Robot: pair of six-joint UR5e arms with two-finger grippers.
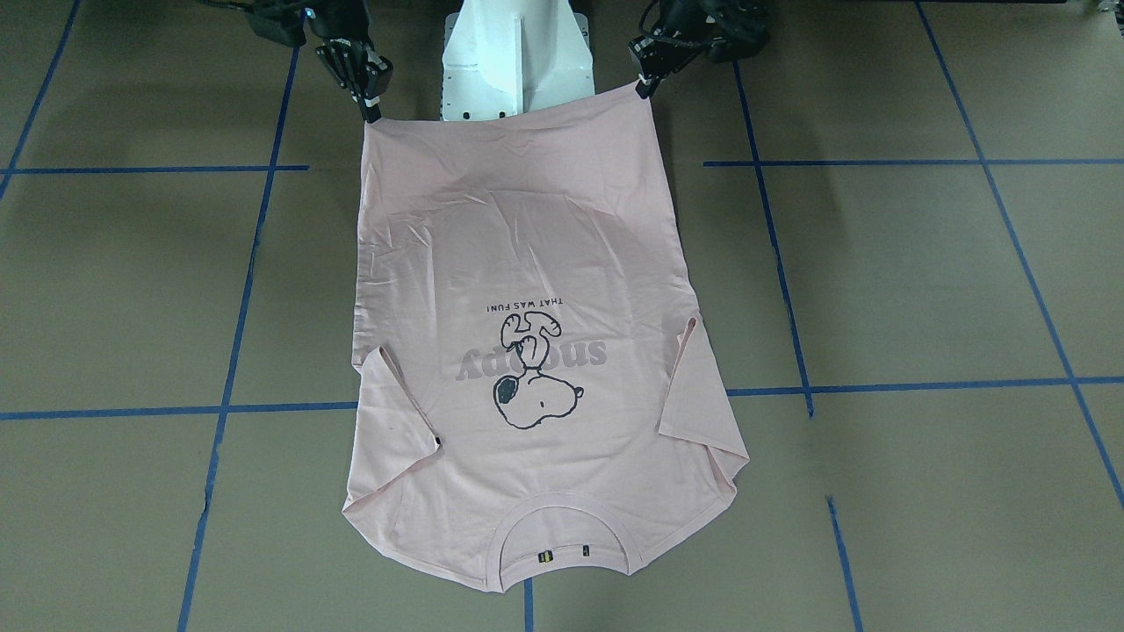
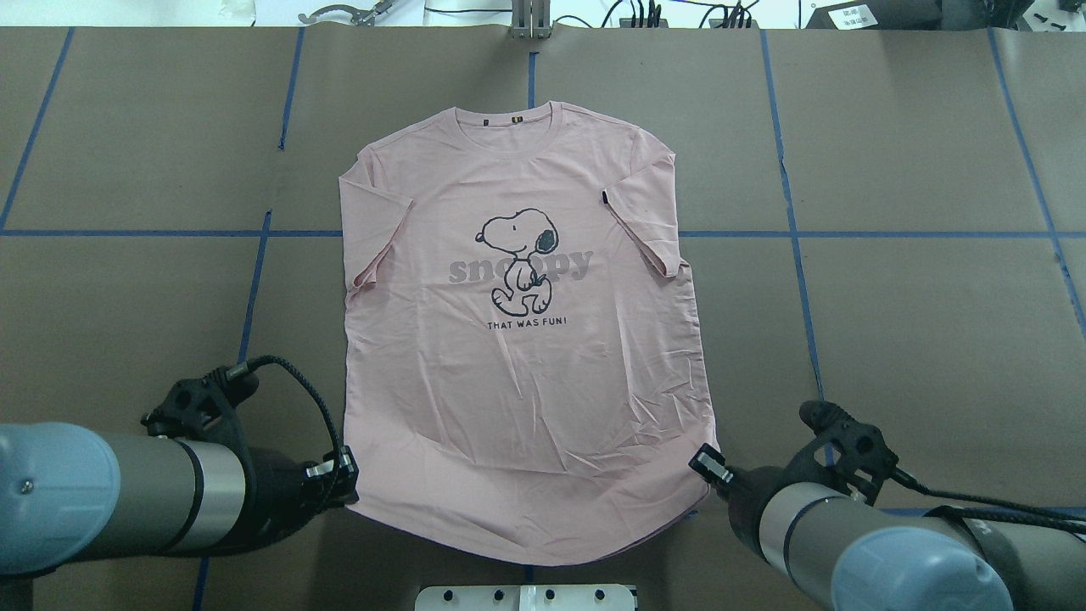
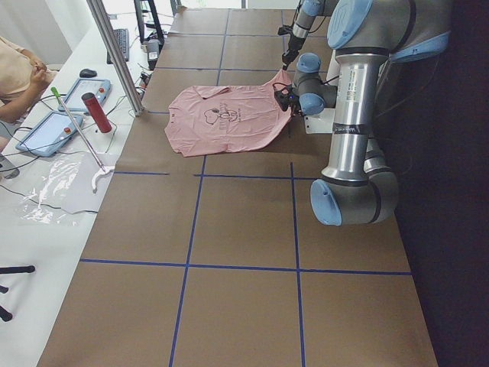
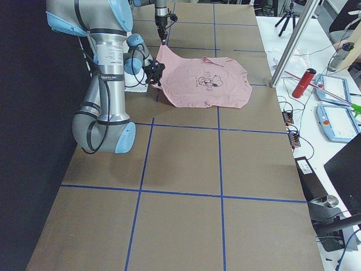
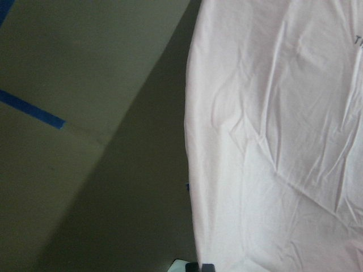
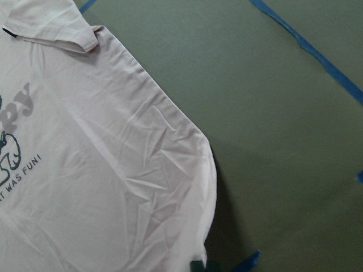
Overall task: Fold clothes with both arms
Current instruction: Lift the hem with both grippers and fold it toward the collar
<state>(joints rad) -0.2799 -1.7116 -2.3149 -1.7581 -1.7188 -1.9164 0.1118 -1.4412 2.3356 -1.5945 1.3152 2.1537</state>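
The pale pink T-shirt (image 2: pixel 526 382) lies front up on the brown table, with the Snoopy print showing, the collar on the far side and the hem toward the robot. My left gripper (image 2: pixel 346 479) is shut on the hem's left corner. My right gripper (image 2: pixel 704 465) is shut on the hem's right corner. In the front-facing view the T-shirt's (image 1: pixel 527 263) hem corners run straight up to the left gripper (image 1: pixel 647 86) and the right gripper (image 1: pixel 371 112). Both sleeves are folded inward. The wrist views show creased pink cloth (image 5: pixel 272 141) (image 6: pixel 102 170) reaching the fingertips at the bottom edge.
The white pedestal base (image 1: pixel 518 53) stands just behind the hem, between the arms. Blue tape lines (image 2: pixel 797 255) grid the brown table. A side bench holds tablets and a red bottle (image 3: pixel 97 112) beside a metal post (image 3: pixel 114 53), and a person (image 3: pixel 19 76) sits there.
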